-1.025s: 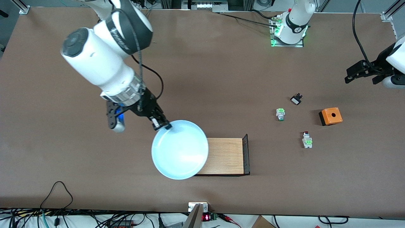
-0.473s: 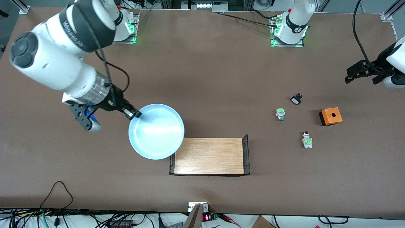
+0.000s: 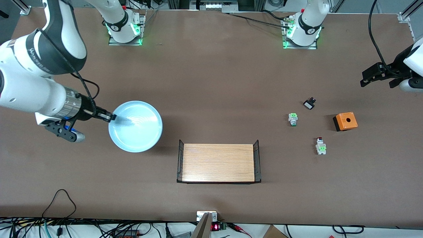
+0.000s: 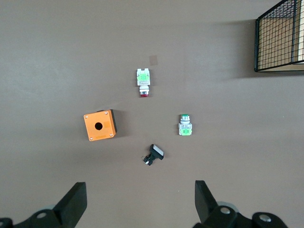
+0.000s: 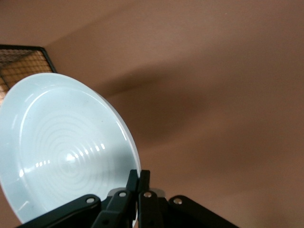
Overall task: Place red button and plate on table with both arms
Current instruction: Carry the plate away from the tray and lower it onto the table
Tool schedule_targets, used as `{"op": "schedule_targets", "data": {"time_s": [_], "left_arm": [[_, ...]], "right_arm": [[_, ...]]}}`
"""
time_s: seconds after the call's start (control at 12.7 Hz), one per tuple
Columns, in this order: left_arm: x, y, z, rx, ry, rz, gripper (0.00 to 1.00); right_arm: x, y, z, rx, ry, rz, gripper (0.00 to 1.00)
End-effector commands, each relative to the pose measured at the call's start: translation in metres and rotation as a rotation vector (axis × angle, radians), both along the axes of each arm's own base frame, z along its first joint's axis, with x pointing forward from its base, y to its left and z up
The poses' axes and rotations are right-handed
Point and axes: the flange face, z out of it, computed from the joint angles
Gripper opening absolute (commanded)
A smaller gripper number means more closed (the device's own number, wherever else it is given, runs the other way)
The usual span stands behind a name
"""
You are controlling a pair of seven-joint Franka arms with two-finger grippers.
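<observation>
Right end effector is clamped on the rim of the plate, pinching it at the plate's 9 o'clock edge in the front view, an edge grip that leaves the underside free so the plate can go down flat on the table. The plate hangs over bare table toward the right arm's end, clear of the wooden tray; the soft shadow under it in the right wrist view suggests it is not yet resting, though height is hard to judge. The right arm reaches out from its base, with wrist and fingers pointing steeply down, leaning slightly toward 3 o'clock. Left end effector has its fingers spread wide and empty, and that arm waits over the table's edge at its own end, looking down. The red button lies on the table at about 5 o'clock from the green-capped switch, near the orange box and a small black part.
</observation>
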Motion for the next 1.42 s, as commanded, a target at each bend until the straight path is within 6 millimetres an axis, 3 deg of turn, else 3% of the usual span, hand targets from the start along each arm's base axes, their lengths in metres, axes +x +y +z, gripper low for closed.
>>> {"op": "schedule_targets", "data": {"time_s": [0.0,0.24,0.63,0.95,1.34], "left_arm": [[-0.001,0.000,0.008,0.020,0.001,-0.023,1.00],[-0.001,0.000,0.008,0.020,0.001,-0.021,1.00],[-0.001,0.000,0.008,0.020,-0.002,-0.018,1.00],[-0.001,0.000,0.008,0.020,-0.002,-0.018,1.00],[-0.001,0.000,0.008,0.020,0.000,-0.017,1.00]], "right_arm": [[-0.018,-0.041,-0.027,-0.017,0.027,0.119,0.00],[-0.026,-0.095,-0.058,-0.029,-0.013,0.216,0.00],[-0.051,-0.162,-0.130,-0.009,-0.067,0.342,0.00],[-0.080,-0.179,-0.176,0.002,-0.108,0.450,0.00],[-0.120,-0.188,-0.237,-0.008,-0.133,0.459,0.00]]}}
